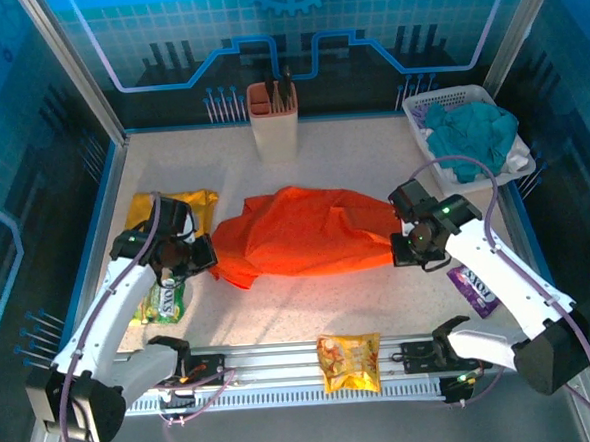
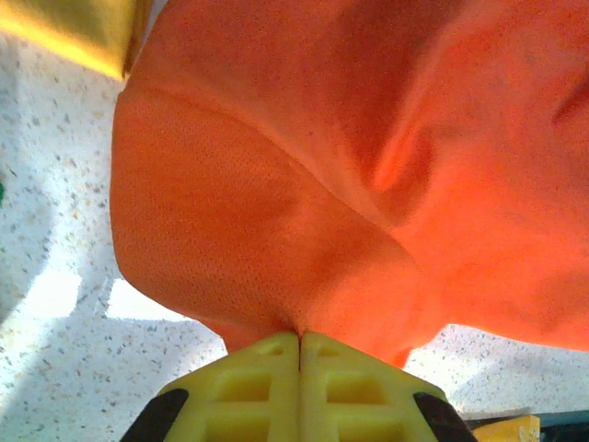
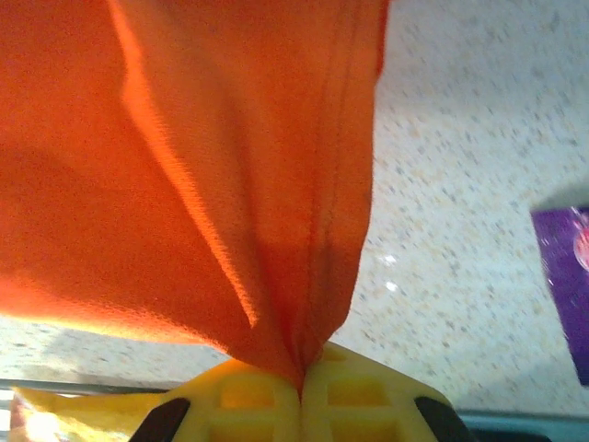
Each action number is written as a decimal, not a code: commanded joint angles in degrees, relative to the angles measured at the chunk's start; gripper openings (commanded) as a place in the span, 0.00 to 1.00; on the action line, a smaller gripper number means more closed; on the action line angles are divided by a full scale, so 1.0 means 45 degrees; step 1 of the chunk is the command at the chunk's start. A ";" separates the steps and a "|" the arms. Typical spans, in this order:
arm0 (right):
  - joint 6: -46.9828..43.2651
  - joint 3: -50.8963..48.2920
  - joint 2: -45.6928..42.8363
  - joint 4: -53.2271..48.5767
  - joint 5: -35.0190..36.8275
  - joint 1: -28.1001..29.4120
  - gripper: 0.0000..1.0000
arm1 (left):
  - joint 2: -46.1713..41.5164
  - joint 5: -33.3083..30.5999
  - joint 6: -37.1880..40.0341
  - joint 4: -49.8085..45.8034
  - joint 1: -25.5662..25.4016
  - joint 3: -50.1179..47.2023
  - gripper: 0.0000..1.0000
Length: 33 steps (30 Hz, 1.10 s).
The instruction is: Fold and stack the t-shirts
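The table (image 1: 359,287) is a pale, speckled, stone-like surface between blue panelled walls. In its middle lies the orange t-shirt (image 1: 306,230), soft and crumpled, with a fine woven grain. The left gripper (image 2: 300,343) is clenched on its left edge, and the right gripper (image 3: 302,385) is clenched on a bunched fold at its right end. The mustard yellow t-shirt (image 1: 179,202) lies flat at the left, partly hidden under the left arm.

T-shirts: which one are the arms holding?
The bright orange t-shirt, pinched at either end by the left gripper and right gripper. The mustard yellow t-shirt lies flat on the table's left side.
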 commanded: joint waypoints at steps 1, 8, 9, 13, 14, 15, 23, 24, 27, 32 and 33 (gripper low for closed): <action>0.0514 -0.0254 -0.0052 -0.0737 0.0996 0.0075 0.04 | -0.0339 0.0592 -0.0592 -0.0734 -0.0160 -0.0809 0.03; 0.0303 0.0121 -0.0263 0.0185 0.1256 -0.0323 0.47 | 0.0090 0.0165 -0.0555 -0.1011 -0.0566 -0.0569 0.35; 0.0197 0.0185 -0.0292 0.0278 0.1336 -0.0433 0.50 | 0.0276 0.0082 -0.0513 -0.1012 -0.0563 -0.0350 0.43; -0.0396 0.0465 -0.0476 0.0749 0.1515 -0.1019 0.72 | 0.0983 0.0516 -0.0609 0.0012 -0.0571 0.0212 0.49; -0.0534 0.0485 -0.0522 0.1093 0.1441 -0.1166 0.77 | 0.1282 0.0601 -0.0679 0.0647 -0.0557 0.0266 0.49; -0.0668 0.0470 -0.0529 0.1598 0.1310 -0.1310 0.81 | 0.1743 0.0717 -0.0683 0.1272 -0.0556 0.0448 0.49; -0.1048 -0.0065 0.1122 0.5680 -0.0441 -0.3286 0.94 | 0.6801 0.0747 -0.0116 0.3914 -0.0401 0.3482 0.46; -0.0909 -0.0061 0.1554 0.5942 -0.0623 -0.3648 0.93 | 0.7348 0.0612 -0.0057 0.4089 -0.0362 0.3918 0.46; -0.0537 -0.0297 0.2737 0.6922 -0.1609 -0.4554 0.91 | 0.9014 0.0393 0.0135 0.4448 -0.0121 0.5149 0.46; -0.0140 -0.0926 0.4154 0.8511 -0.2534 -0.5632 0.88 | 1.1549 0.0954 0.0111 0.4537 0.0320 0.6870 0.46; -0.0092 -0.0991 0.4483 0.8749 -0.2634 -0.5824 0.88 | 1.1959 0.0956 0.0123 0.4522 0.0359 0.7126 0.46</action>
